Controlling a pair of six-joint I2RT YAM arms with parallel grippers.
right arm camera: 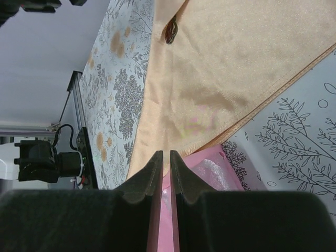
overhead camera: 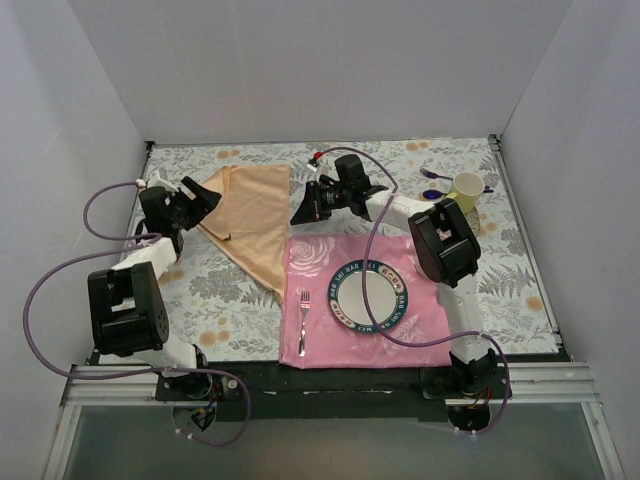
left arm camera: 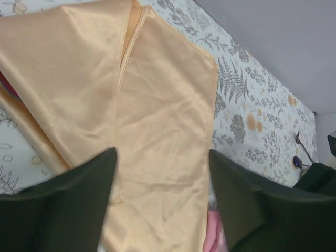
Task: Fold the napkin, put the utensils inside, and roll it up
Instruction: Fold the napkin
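Peach napkin (overhead camera: pixel 250 215) lies folded at the far left of the worktop (overhead camera: pixel 400 160), its tip on the pink mat (overhead camera: pixel 312 262). My left tool (left arm camera: pixel 163 157) hangs open over it. My right tool (right arm camera: pixel 164 155) is pinched shut beside its edge. I think I am on the folding step. Next I must grab one edge cleanly.

A shiny peach-gold napkin (overhead camera: pixel 250 215), folded into a long wedge, lies flat on the table (overhead camera: pixel 520 270), narrow tip beside the pink mat (overhead camera: pixel 440 330).

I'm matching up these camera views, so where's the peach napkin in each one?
Top external: napkin left of centre, toward the far side.
Left wrist: napkin fills most of the frame.
Right wrist: napkin across the upper right.
Shared landmark: the pink mat at its near corner.
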